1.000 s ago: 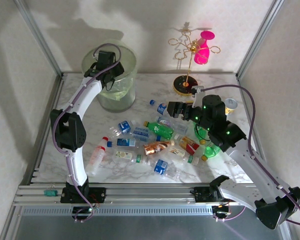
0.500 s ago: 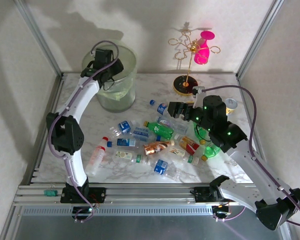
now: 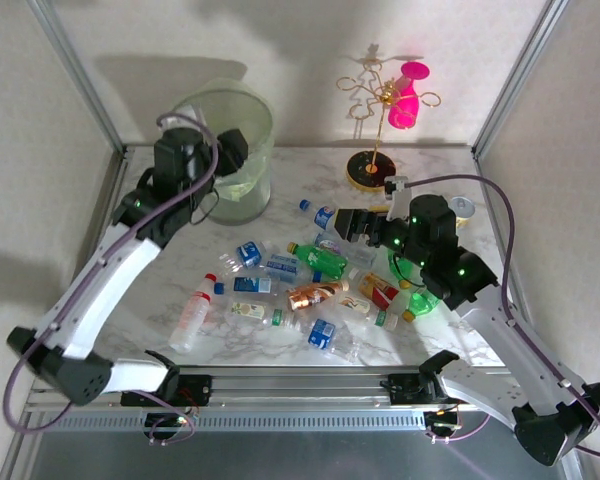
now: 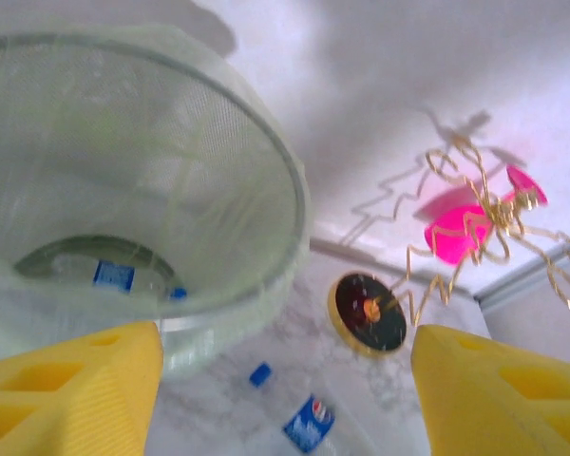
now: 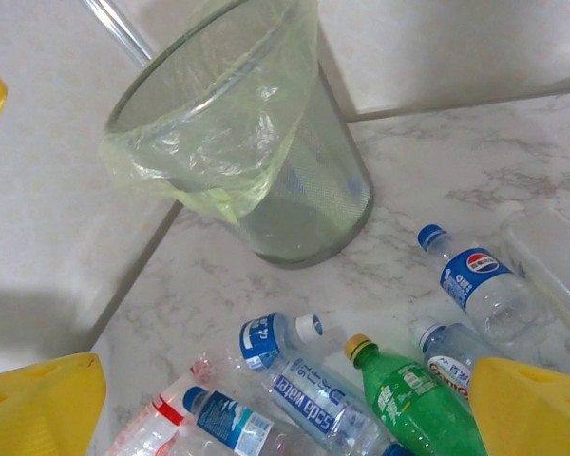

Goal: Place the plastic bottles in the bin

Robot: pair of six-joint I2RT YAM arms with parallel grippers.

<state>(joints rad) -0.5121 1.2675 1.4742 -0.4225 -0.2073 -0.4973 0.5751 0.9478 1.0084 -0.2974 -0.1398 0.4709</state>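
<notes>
Both claws gape empty, the left claw point(image 3: 230, 150) by the bin point(image 3: 248, 195) at upper left, the right claw point(image 3: 346, 222) above the bottles point(image 3: 315, 293) strewn mid-frame on the tabletop point(image 3: 290, 180), where a grab into the crowded pile could roll round ones off the edge

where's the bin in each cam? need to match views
Top external: bin at upper left, partly behind the left arm.
Left wrist: bin at upper left, seen into from above.
Right wrist: bin at top centre, liner draped over its rim.
Shared landmark: Pepsi-label bottle, lying right of the bin.
</notes>
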